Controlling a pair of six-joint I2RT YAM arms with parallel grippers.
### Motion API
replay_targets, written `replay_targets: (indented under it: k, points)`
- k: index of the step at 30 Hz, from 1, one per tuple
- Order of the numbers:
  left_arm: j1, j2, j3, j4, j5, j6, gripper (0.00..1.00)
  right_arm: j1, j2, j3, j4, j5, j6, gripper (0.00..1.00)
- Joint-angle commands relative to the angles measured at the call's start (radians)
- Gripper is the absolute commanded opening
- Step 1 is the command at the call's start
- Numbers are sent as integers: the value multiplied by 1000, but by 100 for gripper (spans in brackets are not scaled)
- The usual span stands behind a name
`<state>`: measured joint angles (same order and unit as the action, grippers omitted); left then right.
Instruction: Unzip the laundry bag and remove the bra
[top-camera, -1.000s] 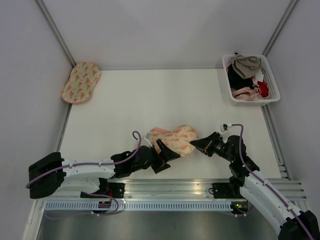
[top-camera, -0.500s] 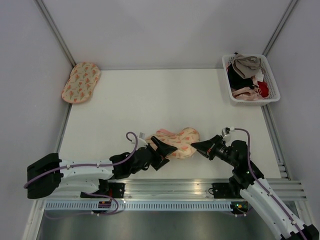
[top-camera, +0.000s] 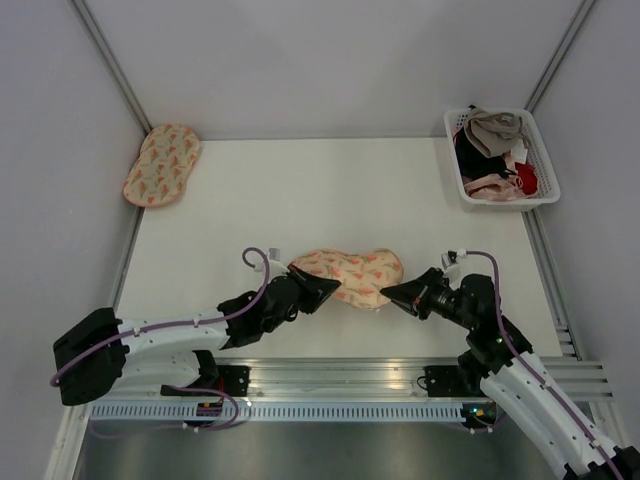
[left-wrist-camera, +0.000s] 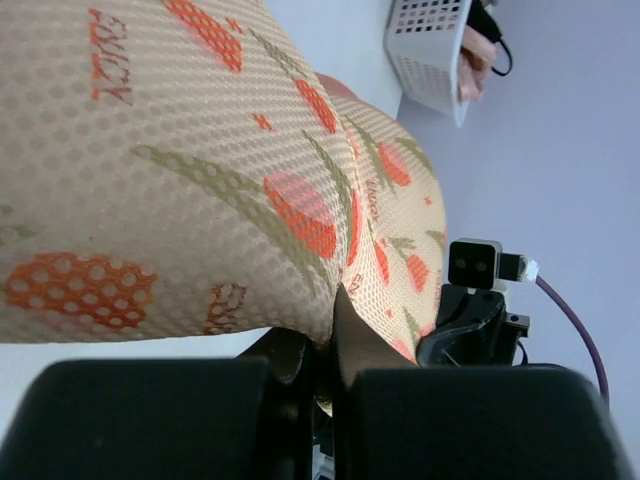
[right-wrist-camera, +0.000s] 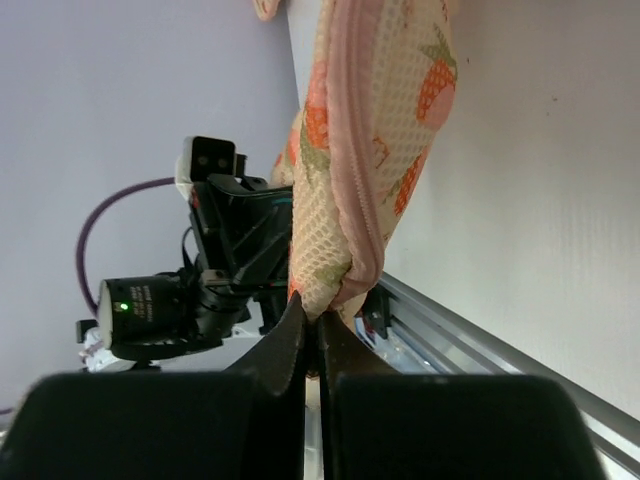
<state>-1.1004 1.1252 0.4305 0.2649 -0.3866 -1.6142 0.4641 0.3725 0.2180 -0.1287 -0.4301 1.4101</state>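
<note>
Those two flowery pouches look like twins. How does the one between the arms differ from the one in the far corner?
The laundry bag is pinched at both ends by the fingers of the left gripper and the right gripper; the second pouch lies untouched. The laundry bag stretches sideways near the arms; the second pouch lies slanted at the far left corner. Both are oval, cream-peach with orange-red print.
</note>
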Motion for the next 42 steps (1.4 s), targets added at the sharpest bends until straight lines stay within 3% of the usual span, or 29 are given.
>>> replay_targets:
  k: [1,2,3,4,5,7,11,19,25,42]
  points:
    - [50,-67,-10,19,-31,79,2,10,43,86,-58,-50,-146,0]
    - [54,-80,-12,19,-31,85,2,10,55,92,-57,-50,-146,4]
    - [62,-99,-16,-5,-31,89,2,10,72,107,-60,-52,-210,21]
    - [66,-110,-21,-18,-31,91,2,10,103,118,-84,-45,-239,60]
    - [71,-119,-25,-27,-29,94,2,10,115,129,-101,-32,-273,74]
    - [92,-148,-41,-44,-21,94,2,11,138,168,-174,5,-376,91]
    - [125,-159,-45,-62,-3,99,2,10,106,184,-183,8,-467,96]
    - [204,-35,30,-30,136,77,2,22,39,225,-282,21,-646,86]
    - [224,5,80,-30,178,68,2,56,92,210,-278,83,-766,80]
    - [264,47,154,-69,259,40,2,498,434,345,-48,559,-875,77]
